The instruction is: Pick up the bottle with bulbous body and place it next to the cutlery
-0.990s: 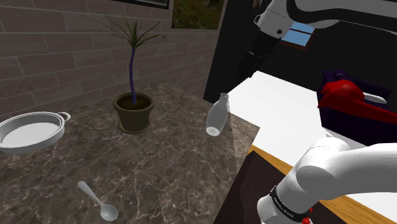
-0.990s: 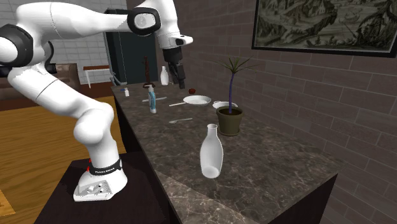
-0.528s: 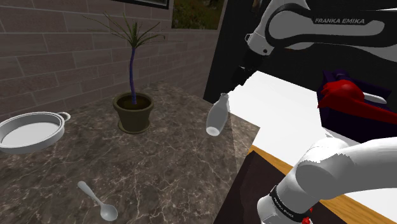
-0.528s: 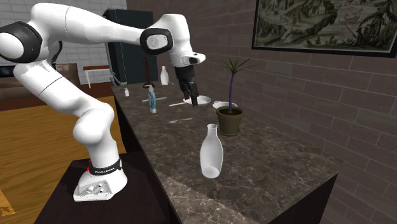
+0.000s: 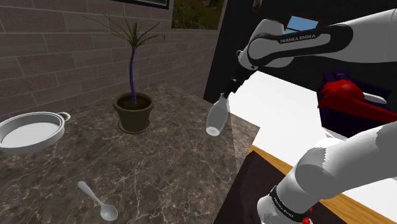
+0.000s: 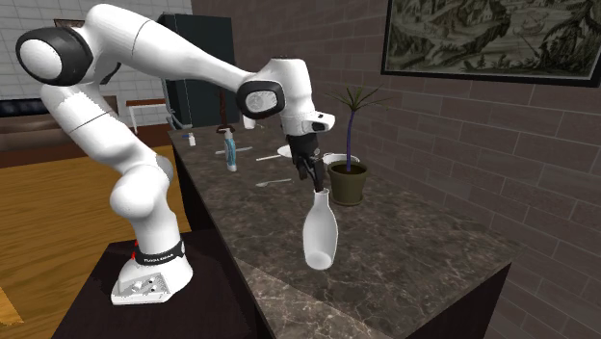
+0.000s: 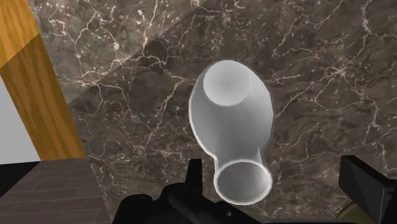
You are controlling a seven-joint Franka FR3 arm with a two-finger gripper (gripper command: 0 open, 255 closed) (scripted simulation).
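The white bottle (image 5: 215, 119) stands upright on the bench (image 5: 165, 172) near the potted plant (image 5: 133, 111), not yet grasped; the tool (image 6: 313, 183) hovers at its neck with fingers apart, so gripping, lifting and placement beside the spoon (image 5: 97, 200) remain outstanding.

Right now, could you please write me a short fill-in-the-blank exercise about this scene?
The white bottle stands ____ on the dark countertop.
The tool, at the bottle's mouth, has its fingers ____, not shut.
In the shoulder view, a potted ____ stands between the bottle and the white pan.
Missing words: upright, open, plant.
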